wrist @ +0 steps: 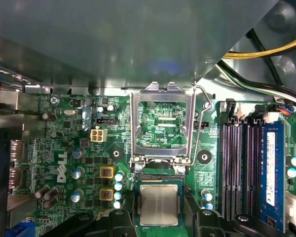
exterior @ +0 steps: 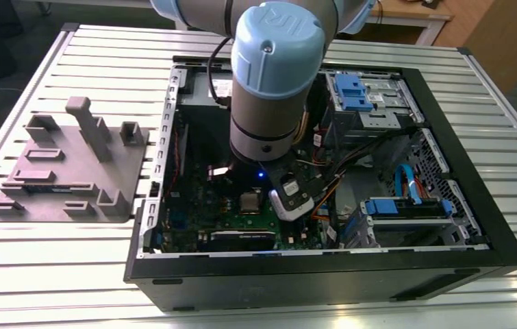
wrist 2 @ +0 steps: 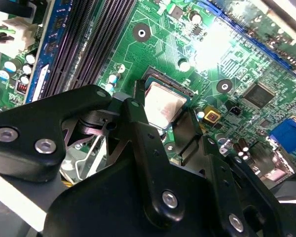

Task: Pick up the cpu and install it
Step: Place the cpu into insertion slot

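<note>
The cpu (wrist: 159,205), a flat square chip with a silver-grey top, lies in the motherboard socket (wrist: 159,177) inside the open computer case (exterior: 331,264). In the exterior view the cpu (exterior: 250,201) sits just below the arm's wrist. My gripper (wrist: 160,219) hangs directly above it, open, with one black finger (wrist: 116,217) on each side of the chip and a little room between. The second wrist view shows the cpu (wrist 2: 164,104) between the fingertips (wrist 2: 137,111), apart from them. The socket's metal load plate (wrist: 162,123) stands hinged open, with its lever (wrist: 203,123) raised beside it.
Black memory slots (wrist: 237,168) and a blue-labelled strip (wrist: 271,163) run beside the socket. Yellow and black cables (wrist: 259,52) hang close by, under a grey metal box (wrist: 113,44). Blue drive bays (exterior: 359,92) fill the case's far corner. A grey parts fixture (exterior: 66,171) stands on the exterior view's left.
</note>
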Tool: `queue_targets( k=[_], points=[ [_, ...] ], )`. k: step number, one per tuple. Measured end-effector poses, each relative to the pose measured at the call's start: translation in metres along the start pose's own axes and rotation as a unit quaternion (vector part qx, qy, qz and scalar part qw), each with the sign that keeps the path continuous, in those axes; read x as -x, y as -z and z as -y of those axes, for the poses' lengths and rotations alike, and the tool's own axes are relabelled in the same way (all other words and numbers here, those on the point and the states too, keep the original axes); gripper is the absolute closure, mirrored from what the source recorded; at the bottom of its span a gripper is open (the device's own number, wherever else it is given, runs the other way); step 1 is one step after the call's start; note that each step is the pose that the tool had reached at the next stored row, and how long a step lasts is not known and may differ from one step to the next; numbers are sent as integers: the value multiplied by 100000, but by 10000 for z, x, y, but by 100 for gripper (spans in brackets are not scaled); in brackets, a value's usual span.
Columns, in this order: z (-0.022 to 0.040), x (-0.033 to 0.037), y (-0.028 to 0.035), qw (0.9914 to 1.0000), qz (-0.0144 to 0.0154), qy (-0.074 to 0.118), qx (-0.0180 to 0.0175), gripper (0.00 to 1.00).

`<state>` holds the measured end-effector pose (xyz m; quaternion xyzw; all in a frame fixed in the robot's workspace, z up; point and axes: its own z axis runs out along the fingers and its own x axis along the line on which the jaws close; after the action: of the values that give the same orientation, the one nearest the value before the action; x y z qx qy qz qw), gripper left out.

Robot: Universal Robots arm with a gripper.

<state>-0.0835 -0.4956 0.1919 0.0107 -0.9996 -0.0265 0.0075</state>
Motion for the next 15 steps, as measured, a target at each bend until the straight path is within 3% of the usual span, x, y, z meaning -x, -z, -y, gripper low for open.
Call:
queue_targets(
  k=[15],
  points=[
    [1,0,-24,100000,-1,0,1,52]
  ],
)
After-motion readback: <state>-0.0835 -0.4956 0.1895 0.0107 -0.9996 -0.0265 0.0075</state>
